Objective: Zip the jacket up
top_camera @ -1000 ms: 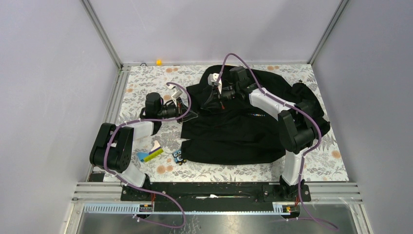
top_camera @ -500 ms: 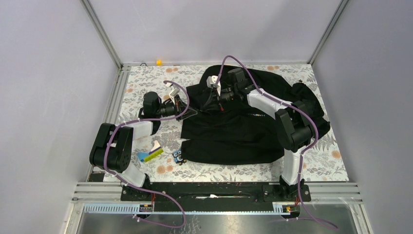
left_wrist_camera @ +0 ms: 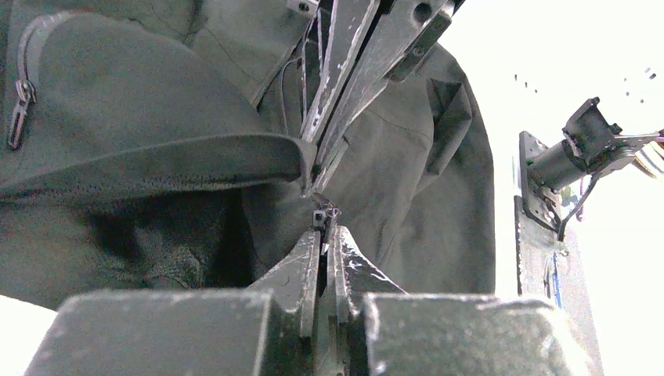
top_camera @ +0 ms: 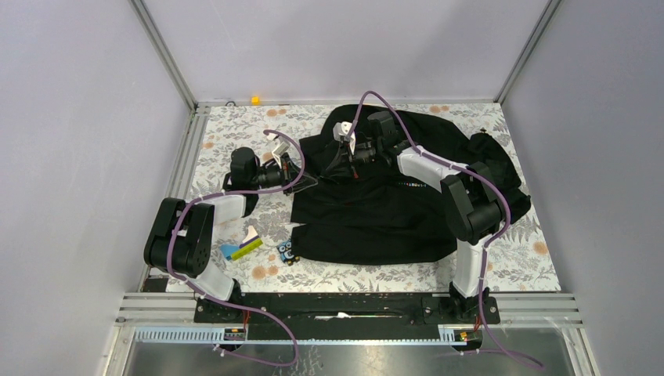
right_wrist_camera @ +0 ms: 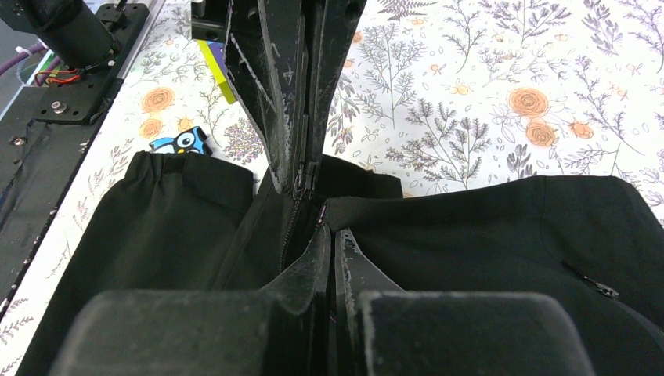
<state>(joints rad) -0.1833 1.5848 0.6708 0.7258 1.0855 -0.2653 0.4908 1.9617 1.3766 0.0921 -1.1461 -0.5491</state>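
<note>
The black jacket (top_camera: 376, 211) lies spread on the flowered table, with pale lettering (top_camera: 411, 186) on its chest. My left gripper (top_camera: 304, 176) is at the jacket's left edge. In the left wrist view it (left_wrist_camera: 323, 235) is shut on a small metal zipper piece (left_wrist_camera: 321, 217) at the fabric edge. My right gripper (top_camera: 350, 160) is just to the right of it. In the right wrist view it (right_wrist_camera: 330, 235) is shut on the jacket (right_wrist_camera: 485, 227) at the front zipper (right_wrist_camera: 291, 215). The two grippers' fingertips nearly meet over the zipper line.
A blue owl toy (top_camera: 287, 252), a yellow-green and blue card (top_camera: 241, 249) and a white scrap (top_camera: 250, 233) lie left of the jacket's near edge. An aluminium rail (top_camera: 184, 157) runs along the table's left side. A small orange object (top_camera: 254, 99) sits on the back rail.
My left wrist has barely moved, still holding the jacket edge. My right arm has edged a little left. Both grips are unchanged.
</note>
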